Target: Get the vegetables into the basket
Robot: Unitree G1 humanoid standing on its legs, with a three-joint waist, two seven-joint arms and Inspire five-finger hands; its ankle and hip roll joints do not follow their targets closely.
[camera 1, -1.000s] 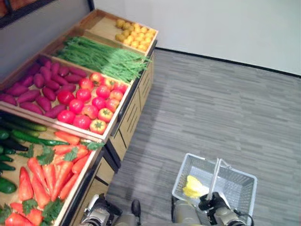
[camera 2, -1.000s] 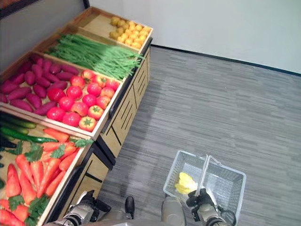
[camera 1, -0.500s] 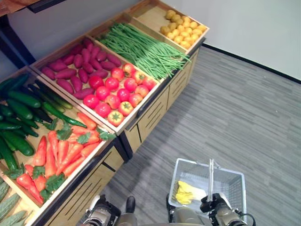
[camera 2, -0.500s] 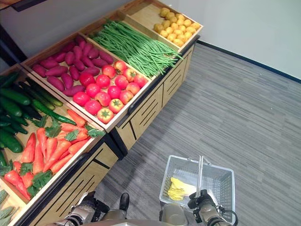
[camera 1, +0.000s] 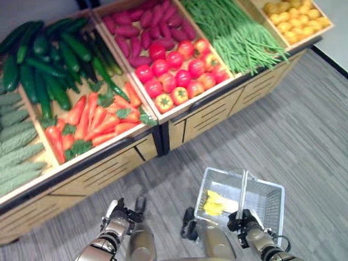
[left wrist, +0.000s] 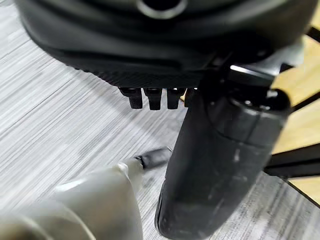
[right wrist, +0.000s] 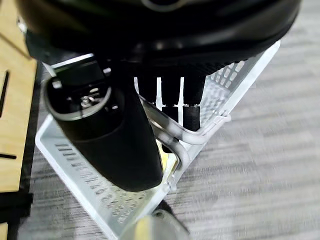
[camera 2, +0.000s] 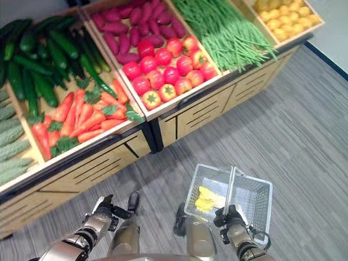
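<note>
Produce stand point(camera 1: 212, 117), rear: bins left to right hold cucumbers point(camera 1: 43, 60), carrots point(camera 1: 95, 119), tomatoes point(camera 1: 176, 73), green beans point(camera 1: 239, 32), with sweet potatoes point(camera 1: 147, 24) behind tomatoes. Basket point(camera 1: 272, 198) hanging from right hand, front right of stand.

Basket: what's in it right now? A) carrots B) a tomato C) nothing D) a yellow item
D. A yellow item lies in the basket, whose handle the right hand grips; tomatoes and carrots sit in the stand's crates.
</note>
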